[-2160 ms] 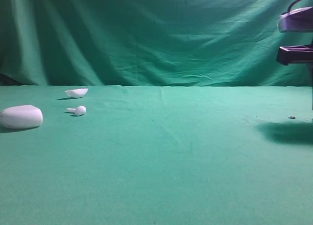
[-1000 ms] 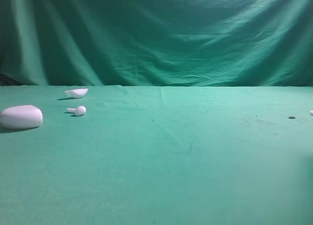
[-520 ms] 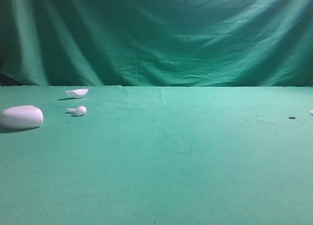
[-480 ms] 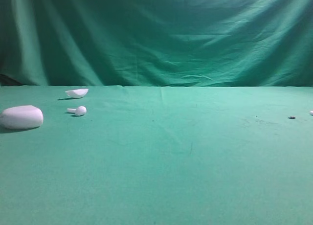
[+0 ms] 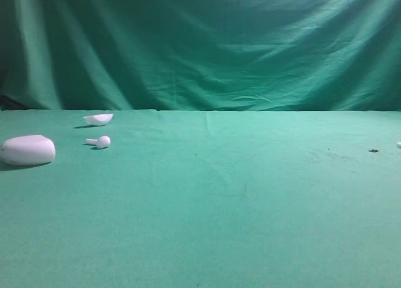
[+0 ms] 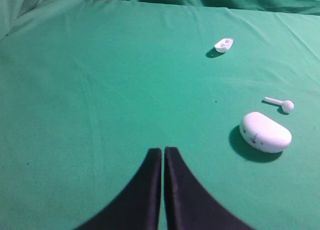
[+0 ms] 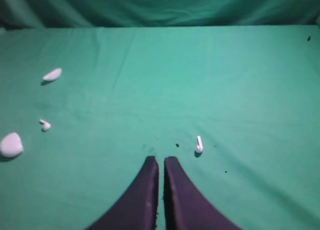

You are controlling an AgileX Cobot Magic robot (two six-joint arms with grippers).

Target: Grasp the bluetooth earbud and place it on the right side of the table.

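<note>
Here's the counter (image 5: 207,200), a wide flat stretch of plain green cloth, lightly creased, running back to a draped green backdrop (image 5: 207,50) that hangs in soft folds and fills the whole rear of the room. Over on the left in the high view sits the white oval case (image 5: 27,150), resting flat and throwing a small shadow. Just beyond it lies a second earbud (image 5: 100,141), stem pointing left, and a little farther back the white shallow shell (image 5: 98,119). None of the three touch.

Now the right side: the bluetooth earbud (image 7: 199,145) lies on the cloth well apart from that cluster, stem pointing away from the wrist camera, just ahead and to the right of the right gripper (image 7: 160,162). In the high view it is only a white speck at the right edge. A few dark specks dot the cloth around it.

The right gripper has its dark fingers pressed together, nothing between them, clear of the earbud. The left gripper (image 6: 163,152) looks the same, fingers closed to a thin slit and empty, hanging above bare cloth with the case off to its right. Neither arm shows in the high view
</note>
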